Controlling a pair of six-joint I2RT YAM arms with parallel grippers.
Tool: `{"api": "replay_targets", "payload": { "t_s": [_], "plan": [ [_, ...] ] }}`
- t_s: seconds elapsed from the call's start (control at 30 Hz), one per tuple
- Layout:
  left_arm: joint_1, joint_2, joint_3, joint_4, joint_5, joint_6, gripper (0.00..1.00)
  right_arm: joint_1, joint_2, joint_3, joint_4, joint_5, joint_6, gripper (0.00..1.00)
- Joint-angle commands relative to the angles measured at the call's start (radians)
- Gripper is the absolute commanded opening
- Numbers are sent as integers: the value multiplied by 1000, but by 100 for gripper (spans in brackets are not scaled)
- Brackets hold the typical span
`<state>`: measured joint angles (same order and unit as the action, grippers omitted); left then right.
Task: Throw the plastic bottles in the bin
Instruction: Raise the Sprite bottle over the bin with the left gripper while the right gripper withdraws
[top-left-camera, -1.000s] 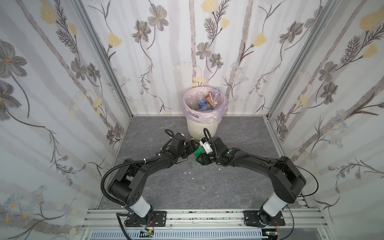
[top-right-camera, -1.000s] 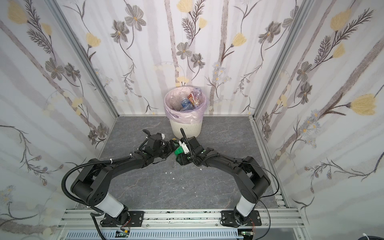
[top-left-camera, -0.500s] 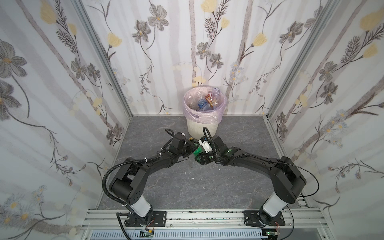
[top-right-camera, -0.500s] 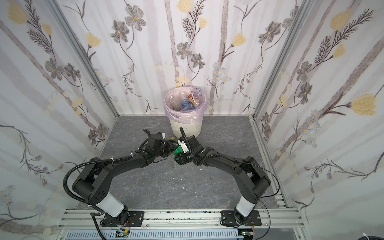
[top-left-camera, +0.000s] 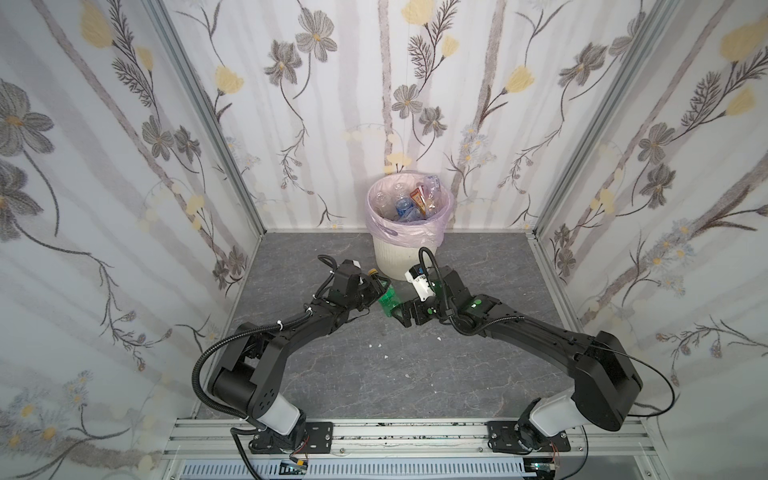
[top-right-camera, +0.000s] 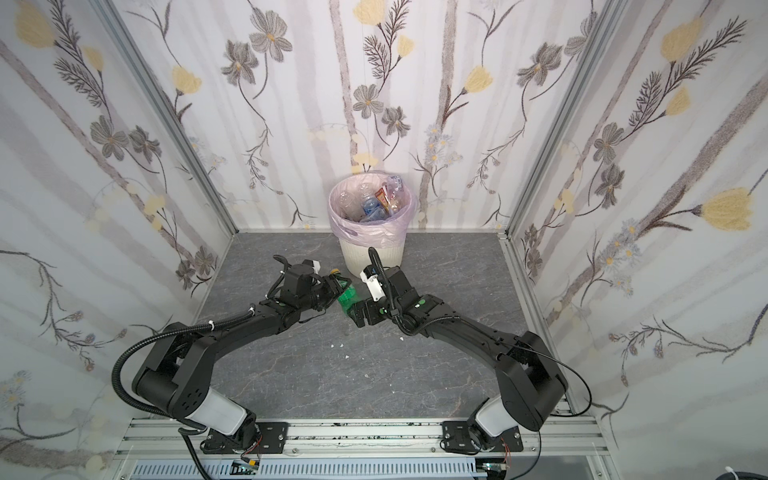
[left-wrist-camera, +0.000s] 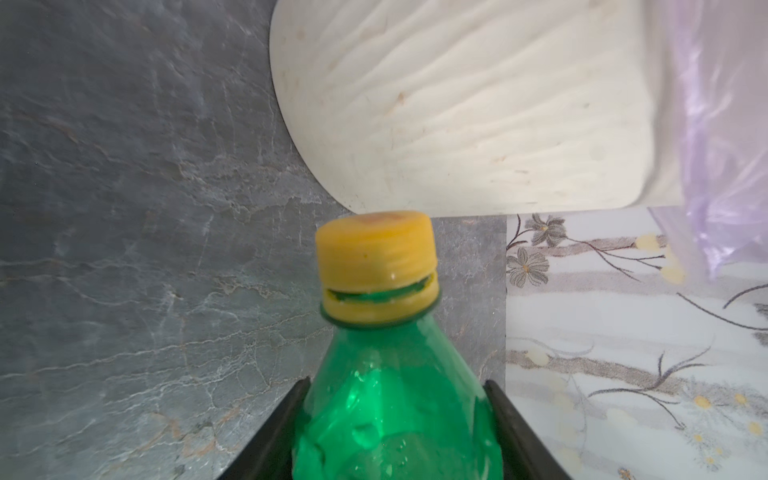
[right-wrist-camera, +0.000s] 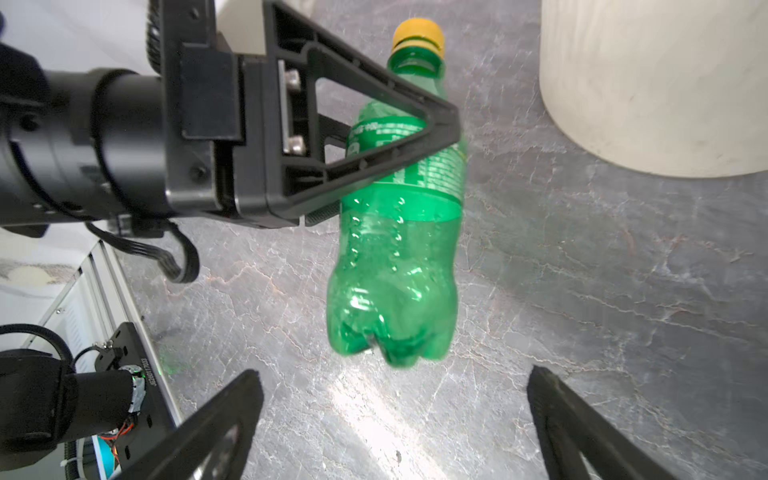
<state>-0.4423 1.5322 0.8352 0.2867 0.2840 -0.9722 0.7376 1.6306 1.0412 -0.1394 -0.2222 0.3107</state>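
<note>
- walls (top-left-camera: 104, 187) with grey and yellow flowers stand on the left, back and right. the floor (top-left-camera: 374, 374) is dark grey stone with pale cracks and a few white crumbs (top-left-camera: 386, 356).
- a silver rail (top-left-camera: 395, 432) runs along the front edge.
- the left gripper (top-left-camera: 371, 289) has its jaws part way closed on the green bottle (right-wrist-camera: 395, 257). it squeezes the bottle at the label, below the yellow cap (left-wrist-camera: 376, 257).
- the green bottle is just in front of the bin (top-left-camera: 399, 259), between the two grippers. i cannot tell if it touches the floor.
- the bin stands by the back wall in the middle, with a pink bag (top-left-camera: 415, 228) and other bottles (top-left-camera: 409, 205) inside.
- the right gripper (top-left-camera: 402, 314) has its jaws wide open and holds nothing. the green bottle's bottom is near them, not touching.
- hard to see: the other bottles are small and piled up, so i cannot count them. the left wrist view cuts off the green bottle's lower part.
</note>
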Motion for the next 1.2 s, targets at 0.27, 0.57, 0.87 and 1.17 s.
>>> {"api": "replay_targets", "payload": {
  "t_s": [0.27, 0.57, 0.87, 1.17],
  "plan": [
    [46, -154, 182, -81, -63, 60, 51, -53, -184, 36, 27, 171, -13, 100],
    [57, -10, 582, -83, -103, 167, 53, -142, -288, -8, 79, 225, 42, 100],
    [58, 255, 1118, -81, -69, 174, 53, -190, -357, -68, 80, 232, 55, 100],
    [37, 437, 1499, -79, -32, 217, 53, -227, -358, -73, 81, 222, 64, 100]
  ]
}}
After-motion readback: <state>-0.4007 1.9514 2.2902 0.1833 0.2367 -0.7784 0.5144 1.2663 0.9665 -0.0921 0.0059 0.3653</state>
